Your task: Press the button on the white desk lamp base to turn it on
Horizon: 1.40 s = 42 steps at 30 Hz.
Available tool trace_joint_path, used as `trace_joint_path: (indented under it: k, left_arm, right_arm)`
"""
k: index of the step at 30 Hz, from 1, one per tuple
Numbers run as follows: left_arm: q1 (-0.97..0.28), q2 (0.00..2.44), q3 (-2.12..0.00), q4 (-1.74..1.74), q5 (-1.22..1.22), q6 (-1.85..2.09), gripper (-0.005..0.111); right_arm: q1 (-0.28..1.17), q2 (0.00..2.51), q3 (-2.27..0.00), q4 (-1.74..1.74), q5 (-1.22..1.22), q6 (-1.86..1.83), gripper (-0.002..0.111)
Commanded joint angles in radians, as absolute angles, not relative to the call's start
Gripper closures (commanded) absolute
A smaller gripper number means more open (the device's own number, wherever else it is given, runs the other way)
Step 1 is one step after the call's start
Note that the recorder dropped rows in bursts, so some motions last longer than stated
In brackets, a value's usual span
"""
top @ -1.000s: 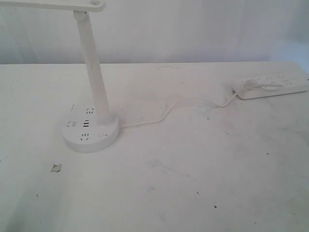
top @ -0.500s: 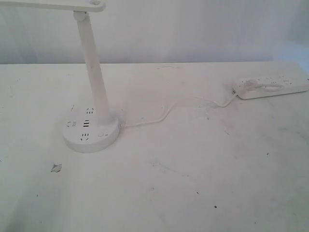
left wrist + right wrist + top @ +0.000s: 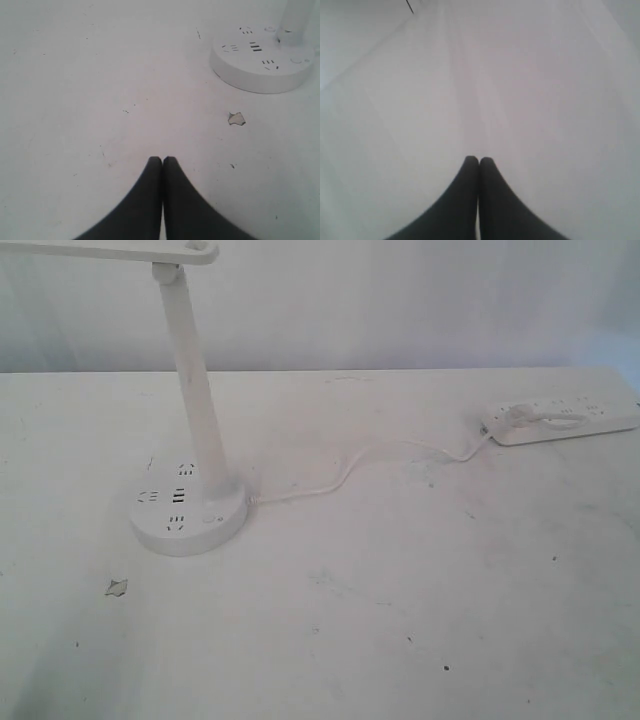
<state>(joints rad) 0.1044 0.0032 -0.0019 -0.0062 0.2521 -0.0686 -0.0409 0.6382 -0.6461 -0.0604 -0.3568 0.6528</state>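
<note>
Left wrist view: the left gripper (image 3: 162, 160) has its jaws pressed together, empty, over the table (image 3: 90, 100). The white desk lamp base (image 3: 260, 75) stands well apart, the button (image 3: 296, 61) on top near its rim. The right gripper (image 3: 479, 160) is likewise pressed together.

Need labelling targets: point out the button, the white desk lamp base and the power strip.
button (image 3: 210, 519), exterior view, its centre.
white desk lamp base (image 3: 185, 543), exterior view, front side wall.
power strip (image 3: 605, 412), exterior view, top face.
</note>
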Motion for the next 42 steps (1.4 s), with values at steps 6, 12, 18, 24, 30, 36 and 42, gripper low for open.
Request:
trace_joint_path:
  k: [6,12,18,24,30,36,42]
  left_arm:
    - [0.096,0.0,0.0,-0.009,0.254,-0.07,0.107]
    - [0.096,0.0,0.0,-0.009,0.254,-0.07,0.107]
    - [0.096,0.0,0.0,-0.009,0.254,-0.07,0.107]
    - [0.096,0.0,0.0,-0.009,0.254,-0.07,0.107]
    - [0.096,0.0,0.0,-0.009,0.254,-0.07,0.107]
    - [0.096,0.0,0.0,-0.009,0.254,-0.07,0.107]
    - [0.096,0.0,0.0,-0.009,0.254,-0.07,0.107]
  right_arm:
    - [-0.021,0.908,-0.93,-1.013,-0.258,1.288,0.108]
    - [-0.012,1.239,-1.024,-1.744,-0.476,1.986,0.108]
    - [-0.012,1.399,-1.024,-1.744,-0.333,1.865,0.108]
    - [-0.012,1.399,-1.028,-1.744,-0.295,1.741,0.108]
    - [-0.01,1.404,-1.028,-1.744,0.139,1.507,0.108]
    - [-0.01,1.446,-1.026,-1.533,0.466,1.16,0.108]
    - [-0.01,1.541,-1.054,-0.683,0.516,0.478,0.108]
